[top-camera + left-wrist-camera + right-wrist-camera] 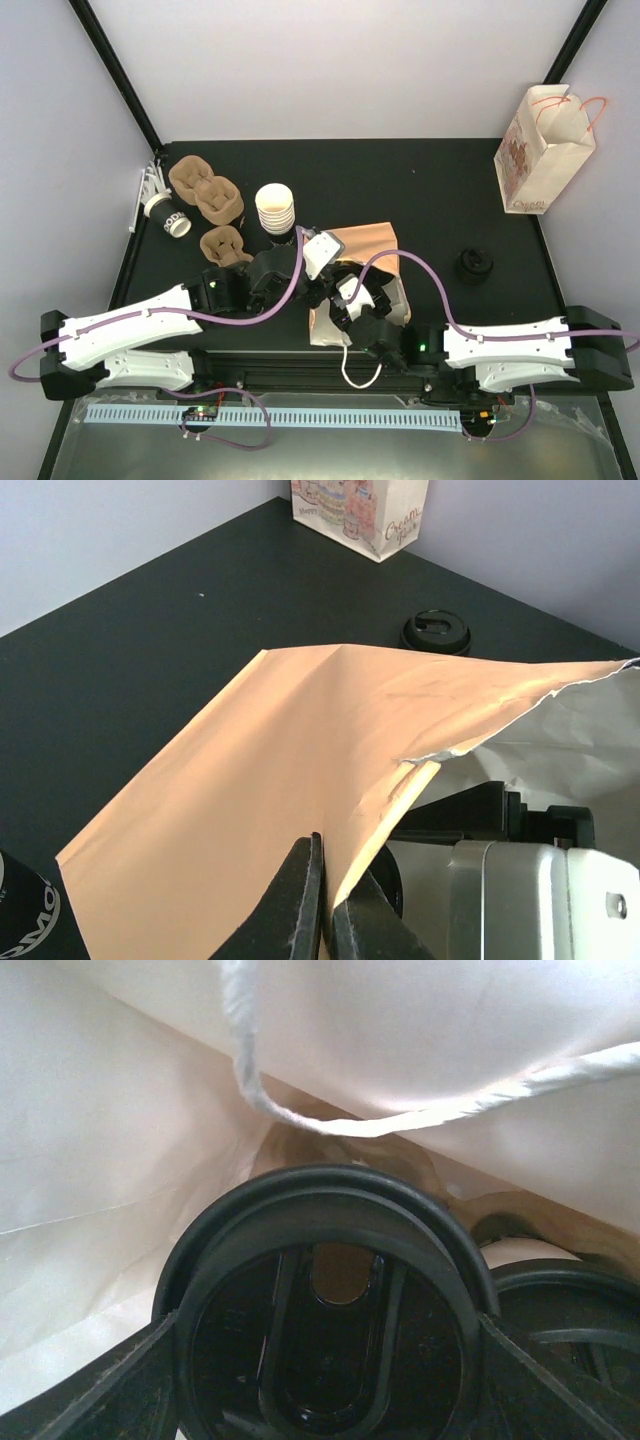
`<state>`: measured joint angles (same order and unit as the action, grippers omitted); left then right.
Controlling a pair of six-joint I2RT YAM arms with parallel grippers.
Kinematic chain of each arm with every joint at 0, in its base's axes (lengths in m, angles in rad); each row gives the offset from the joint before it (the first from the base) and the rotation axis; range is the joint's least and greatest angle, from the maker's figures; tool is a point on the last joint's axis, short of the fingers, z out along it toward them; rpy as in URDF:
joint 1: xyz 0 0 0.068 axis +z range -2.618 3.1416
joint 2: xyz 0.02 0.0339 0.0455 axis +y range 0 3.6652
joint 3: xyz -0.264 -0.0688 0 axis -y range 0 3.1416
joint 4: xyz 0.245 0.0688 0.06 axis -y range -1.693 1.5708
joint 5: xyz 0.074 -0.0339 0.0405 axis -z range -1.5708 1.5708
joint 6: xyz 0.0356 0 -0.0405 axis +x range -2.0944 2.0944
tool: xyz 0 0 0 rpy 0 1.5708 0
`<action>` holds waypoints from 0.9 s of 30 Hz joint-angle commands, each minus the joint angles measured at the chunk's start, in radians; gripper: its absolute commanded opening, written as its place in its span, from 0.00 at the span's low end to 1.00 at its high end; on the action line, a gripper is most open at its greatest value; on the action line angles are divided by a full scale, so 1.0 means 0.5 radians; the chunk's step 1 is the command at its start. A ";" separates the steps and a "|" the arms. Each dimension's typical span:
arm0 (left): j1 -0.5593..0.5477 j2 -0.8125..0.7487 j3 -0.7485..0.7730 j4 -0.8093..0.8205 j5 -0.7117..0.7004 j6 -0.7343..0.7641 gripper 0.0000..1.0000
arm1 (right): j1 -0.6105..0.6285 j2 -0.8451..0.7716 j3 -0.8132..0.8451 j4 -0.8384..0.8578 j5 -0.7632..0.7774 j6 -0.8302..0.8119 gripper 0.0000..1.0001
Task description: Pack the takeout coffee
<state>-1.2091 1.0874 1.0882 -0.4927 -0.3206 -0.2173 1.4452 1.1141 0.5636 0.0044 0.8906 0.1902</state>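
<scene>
A brown paper bag (368, 250) stands at the table's front middle with its mouth open upward. My left gripper (328, 865) is shut on the bag's upper edge (300, 770) and holds it lifted. My right gripper (325, 1360) is inside the bag, which is white within. Its fingers (90, 1390) are pressed against both sides of a takeout coffee's black lid (325, 1310). A second black lid (570, 1310) sits just to its right, deeper in. The bag's white cord handle (330, 1120) hangs above them. Another takeout coffee (168, 215) lies on its side at the far left.
Brown pulp carriers (205, 190) and a smaller one (225, 243) sit at the back left, beside a stack of white cups (275, 208). A black lid (473, 264) rests right of the bag. A printed paper bag (543, 150) stands at the back right corner.
</scene>
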 commanded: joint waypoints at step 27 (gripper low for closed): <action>0.007 0.085 0.043 -0.010 -0.177 -0.217 0.01 | -0.235 0.055 0.482 -0.932 -0.482 1.013 0.46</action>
<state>-1.2037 1.1217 1.0634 -0.4850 -0.3477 -0.2756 1.3338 1.1625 0.7780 -0.3935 0.6842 0.6159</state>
